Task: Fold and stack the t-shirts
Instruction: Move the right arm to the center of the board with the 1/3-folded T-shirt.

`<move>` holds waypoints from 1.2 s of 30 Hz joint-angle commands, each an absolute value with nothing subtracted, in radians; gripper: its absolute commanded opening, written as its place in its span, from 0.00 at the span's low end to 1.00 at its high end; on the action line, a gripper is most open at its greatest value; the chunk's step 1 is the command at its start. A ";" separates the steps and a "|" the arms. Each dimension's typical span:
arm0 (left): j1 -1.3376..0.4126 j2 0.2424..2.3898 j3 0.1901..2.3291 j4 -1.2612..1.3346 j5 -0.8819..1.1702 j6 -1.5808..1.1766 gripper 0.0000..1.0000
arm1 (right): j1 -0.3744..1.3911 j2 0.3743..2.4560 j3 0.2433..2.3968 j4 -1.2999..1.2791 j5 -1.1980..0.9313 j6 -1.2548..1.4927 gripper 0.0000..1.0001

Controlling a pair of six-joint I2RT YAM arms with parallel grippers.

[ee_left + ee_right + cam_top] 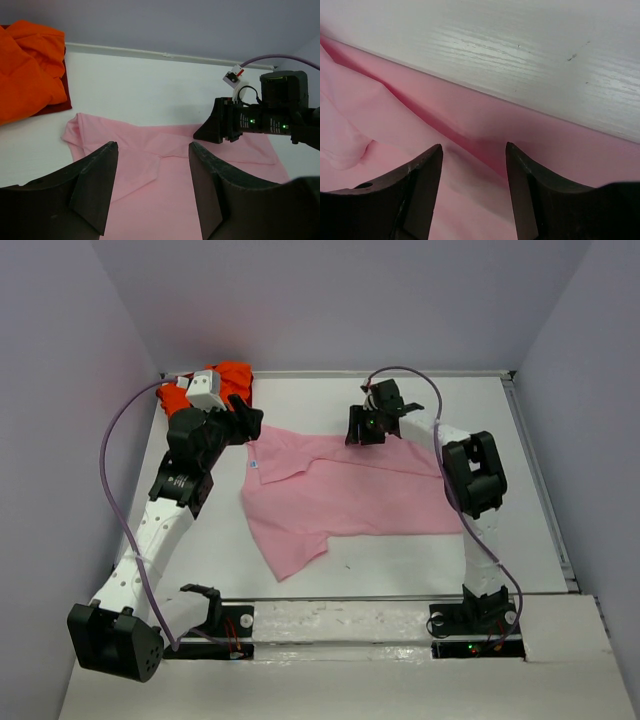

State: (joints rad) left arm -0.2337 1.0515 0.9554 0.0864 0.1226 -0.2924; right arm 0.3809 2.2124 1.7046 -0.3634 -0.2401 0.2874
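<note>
Both sets of jaws spread wide over the pink shirt, nothing pinched!

Closest to my bases, the pink t-shirt (350,495) lies spread out in the middle of the table (400,565), one sleeve poking back toward me. At its left end my left gripper (152,150) hangs above the cloth, fingers apart and empty. Opposite it, my right gripper (472,150) sits low over the shirt's far edge, fingers parted too, with bare white tabletop just beyond. Far-left corner: the orange-red t-shirt (225,380), crumpled in a heap.
</note>
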 commanded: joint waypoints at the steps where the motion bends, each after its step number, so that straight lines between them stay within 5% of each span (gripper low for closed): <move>1: -0.232 1.040 0.945 0.140 0.127 -0.276 0.68 | 0.380 2.232 1.750 -0.351 -0.261 0.296 0.59; 30: -0.232 1.029 0.950 0.127 0.092 -0.256 0.68 | 0.282 2.479 2.193 -0.552 0.015 0.299 0.61; 36: -0.232 1.035 0.948 0.126 0.091 -0.256 0.68 | 0.273 2.497 2.301 -0.554 -0.090 0.201 0.62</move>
State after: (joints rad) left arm -0.2337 1.0515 0.9554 0.0860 0.0990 -0.2707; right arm 0.2676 2.5038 2.2181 -0.5537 -0.0391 0.2768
